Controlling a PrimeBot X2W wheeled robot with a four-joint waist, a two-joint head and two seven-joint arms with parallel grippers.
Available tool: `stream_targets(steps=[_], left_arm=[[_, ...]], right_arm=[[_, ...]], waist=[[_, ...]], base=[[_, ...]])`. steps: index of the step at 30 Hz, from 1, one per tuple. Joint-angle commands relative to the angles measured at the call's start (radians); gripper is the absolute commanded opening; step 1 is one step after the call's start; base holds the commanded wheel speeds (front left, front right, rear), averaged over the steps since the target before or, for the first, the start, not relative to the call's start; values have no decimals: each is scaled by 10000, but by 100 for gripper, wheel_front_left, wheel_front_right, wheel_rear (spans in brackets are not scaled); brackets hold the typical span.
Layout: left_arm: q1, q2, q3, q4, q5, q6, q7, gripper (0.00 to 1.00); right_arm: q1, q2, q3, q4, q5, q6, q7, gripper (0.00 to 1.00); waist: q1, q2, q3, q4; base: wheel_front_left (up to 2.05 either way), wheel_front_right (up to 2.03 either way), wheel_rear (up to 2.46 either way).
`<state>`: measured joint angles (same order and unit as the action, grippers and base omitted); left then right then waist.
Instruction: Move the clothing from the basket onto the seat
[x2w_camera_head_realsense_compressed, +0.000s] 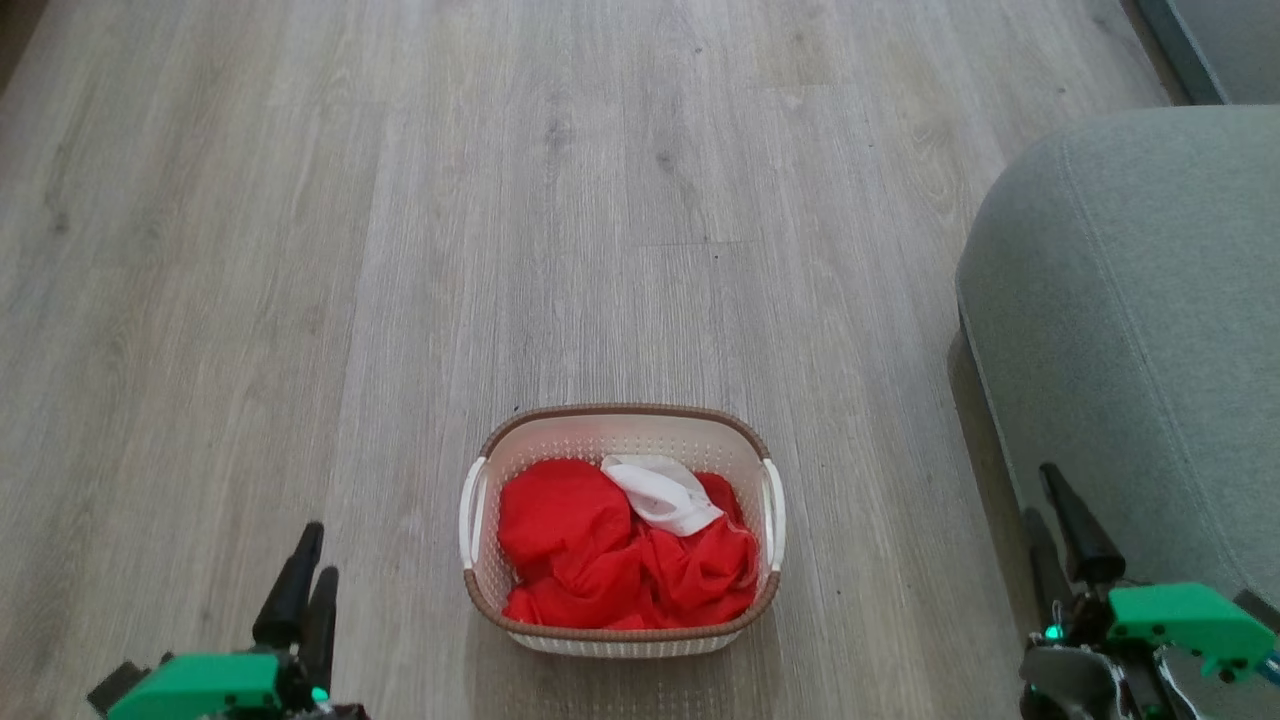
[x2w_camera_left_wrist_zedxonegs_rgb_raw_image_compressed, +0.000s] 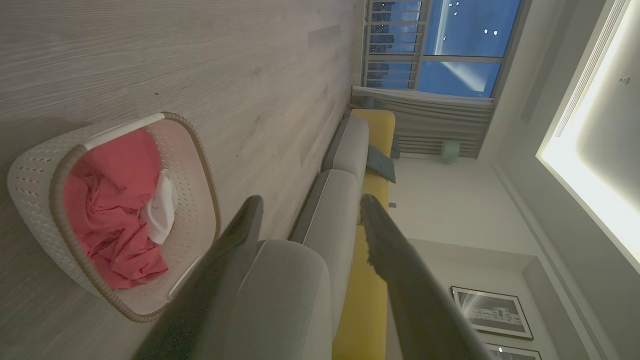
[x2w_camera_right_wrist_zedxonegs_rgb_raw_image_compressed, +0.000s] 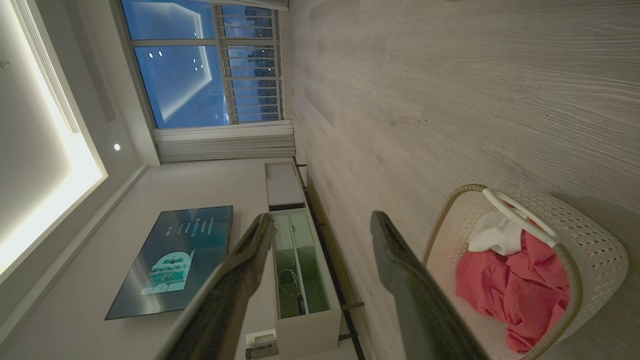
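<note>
Basket open-topped, bare floor all round; seat bulks near floor's right edge, beside right fingers.

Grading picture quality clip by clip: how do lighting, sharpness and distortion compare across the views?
Head view: bright, even, sharp; clothing vivid in the basket. Left wrist view: dim, wide-angle bowed, left gripper soft, ceiling light glaring. Right wrist view: equally dim, right gripper blurred.
</note>
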<state>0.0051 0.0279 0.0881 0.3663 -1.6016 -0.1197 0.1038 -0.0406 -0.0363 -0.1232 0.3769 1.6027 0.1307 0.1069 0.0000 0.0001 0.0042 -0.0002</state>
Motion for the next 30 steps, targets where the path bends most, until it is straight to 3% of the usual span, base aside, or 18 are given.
stream_targets(steps=[1, 16, 30], left_arm=[[-428, 23, 0, -279, 26, -4, -46, 100], [-973, 213, -307, -112, 496, -17, -517, 100], [-1412, 245, -210, -136, 2084, -28, -900, 100]], right_arm=[[-386, -53, 27, -303, -40, 2, -26, 100], [-1046, -275, 708, -77, -502, 2, -508, 100], [-1715, -434, 1174, 284, -1635, 1, -909, 100]], waist=[[0, -1, 3, -1], [0, -1, 64, -12], [0, -1, 157, -15]], base=[[0, 0, 0], [0, 0, 0], [0, 0, 0]])
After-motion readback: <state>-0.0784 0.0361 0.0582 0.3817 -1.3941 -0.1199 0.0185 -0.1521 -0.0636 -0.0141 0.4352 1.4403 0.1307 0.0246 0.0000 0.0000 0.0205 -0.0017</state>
